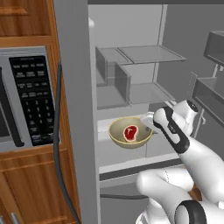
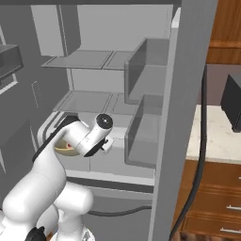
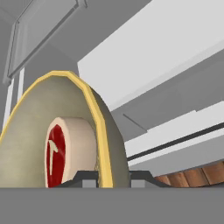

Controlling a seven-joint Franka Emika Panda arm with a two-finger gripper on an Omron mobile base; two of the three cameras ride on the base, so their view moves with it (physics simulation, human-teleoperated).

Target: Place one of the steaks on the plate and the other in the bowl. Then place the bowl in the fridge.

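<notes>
The fridge [image 1: 113, 26] stands open, with pale shelves inside. The tan bowl [image 1: 118, 133] sits low over the white lower shelf; I cannot tell whether it rests on the shelf. One steak [image 1: 130, 132], red with a pale fat rim, lies in the bowl. My gripper [image 1: 148, 124] is at the bowl's right rim. In the hand view, the gripper [image 3: 113, 177] is shut on the yellow rim of the bowl [image 3: 26, 144], one finger on each side, and the steak [image 3: 57, 153] lies inside. A sliver of the bowl [image 2: 66, 147] shows behind my arm. The plate and the other steak are out of view.
Glass shelves [image 1: 148, 54] hang above the bowl, with upright dividers [image 2: 141, 75] at the side. Door bins [image 1: 214, 48] jut in on the right. The built-in microwave keypad [image 1: 33, 96] and a long dark handle [image 1: 57, 131] are left. A pale counter [image 2: 212, 136] lies right.
</notes>
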